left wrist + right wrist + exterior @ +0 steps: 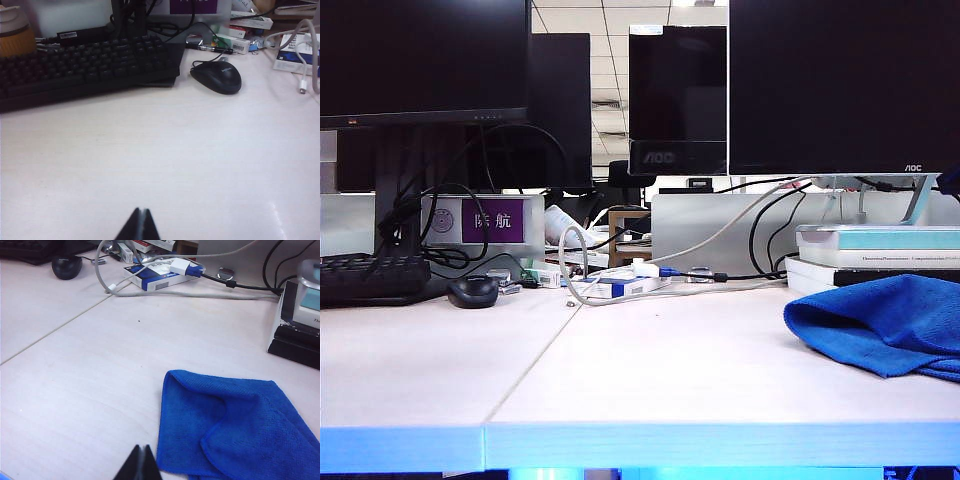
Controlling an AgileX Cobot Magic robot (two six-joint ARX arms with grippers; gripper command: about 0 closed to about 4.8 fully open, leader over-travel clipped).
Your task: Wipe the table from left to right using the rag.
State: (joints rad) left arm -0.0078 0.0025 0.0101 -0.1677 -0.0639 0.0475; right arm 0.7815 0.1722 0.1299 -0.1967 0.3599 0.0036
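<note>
Your left gripper (pixel 139 225) was pressed together and empty, hanging above a bare stretch of the wide pale whitish-beige desk (pixel 165 155) on its left side, short of the black keyboard (pixel 85 65) and the black computer mouse (pixel 216 77). Your right gripper (pixel 140 463) was likewise pinched to a point with nothing between its fingers, poised just beside the near corner of the soft bright blue microfibre rag (pixel 235 430); whether it touched the cloth you could not tell from that view.

The rag lay loosely folded at the right end of the desk, in front of the stack of books (pixel 875 262), and in the exterior view it sat (pixel 880 322) near the right edge of the picture. Neither arm showed up in that exterior picture.

Judging by that layout, the wipe looked finished: the cloth rested at the right end, where a left-to-right pass would leave it, released, and both your grippers were clear of it. No smear or spill was visible on the desk to confirm it, so you might equally have been looking at a rag not yet picked up.
</note>
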